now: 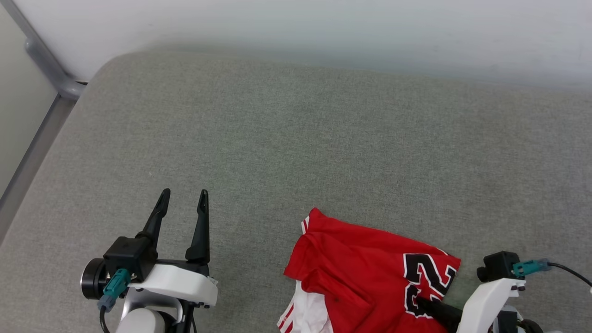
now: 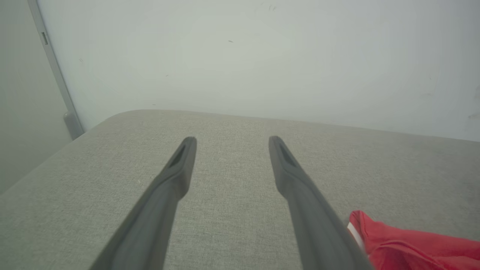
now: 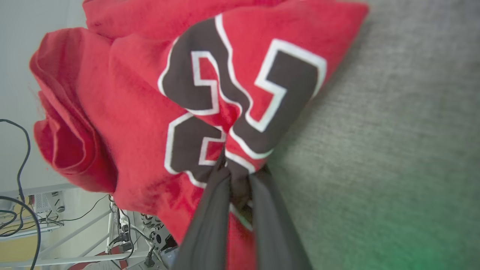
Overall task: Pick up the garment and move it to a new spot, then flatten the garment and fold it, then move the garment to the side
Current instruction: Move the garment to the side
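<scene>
The garment (image 1: 365,268), a red jersey with a black white-outlined number and a white striped sleeve, lies bunched at the front right of the grey cushion (image 1: 296,152). My right gripper (image 1: 423,305) comes in from the lower right and is shut on the garment (image 3: 150,112) at the number, its fingers (image 3: 210,210) pinching a fold of cloth. My left gripper (image 1: 184,195) hovers open over bare cushion to the left of the garment, nothing between its fingers (image 2: 180,168). A red corner of the garment (image 2: 405,243) peeks in at the lower right of the left wrist view.
A pale wall (image 1: 323,32) runs behind the cushion. A grey metal frame (image 1: 41,92) stands at the left edge. Beyond the cushion's front edge, the right wrist view shows cables and a white rack (image 3: 45,217).
</scene>
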